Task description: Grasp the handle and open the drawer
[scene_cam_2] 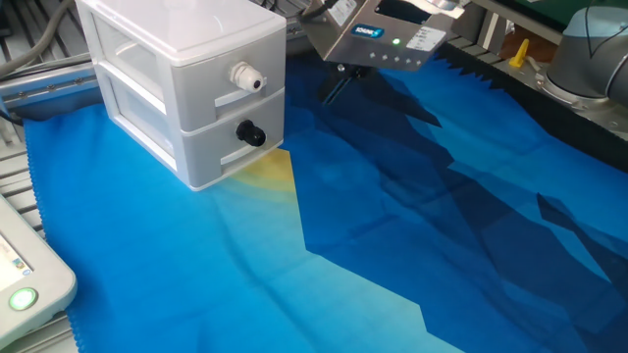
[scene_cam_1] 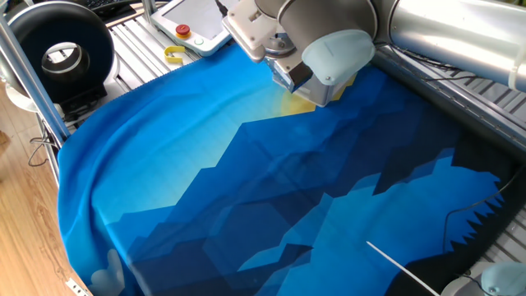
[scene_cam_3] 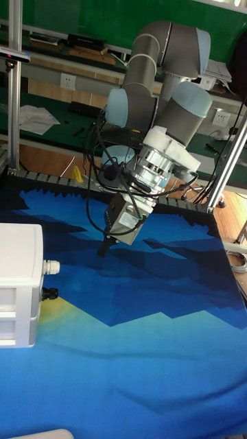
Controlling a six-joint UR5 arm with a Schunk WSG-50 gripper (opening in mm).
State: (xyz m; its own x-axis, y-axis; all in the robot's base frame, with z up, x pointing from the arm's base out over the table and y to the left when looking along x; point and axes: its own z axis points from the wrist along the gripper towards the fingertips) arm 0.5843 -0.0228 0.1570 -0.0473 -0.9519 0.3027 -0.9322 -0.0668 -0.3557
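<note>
Gripper: fingers seemingly pressed together, empty, tilted, hanging at 2 o'clock from handle. Drawer: lower of stack, shut, knob facing arm for frontal approach.

Wooden floor, green wall

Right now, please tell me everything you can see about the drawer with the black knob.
The drawer is the lower of two in a small white-grey plastic cabinet standing on the blue cloth. Its flat front carries one round black knob. It looks fully shut. The gripper hangs apart from it, not touching.
</note>
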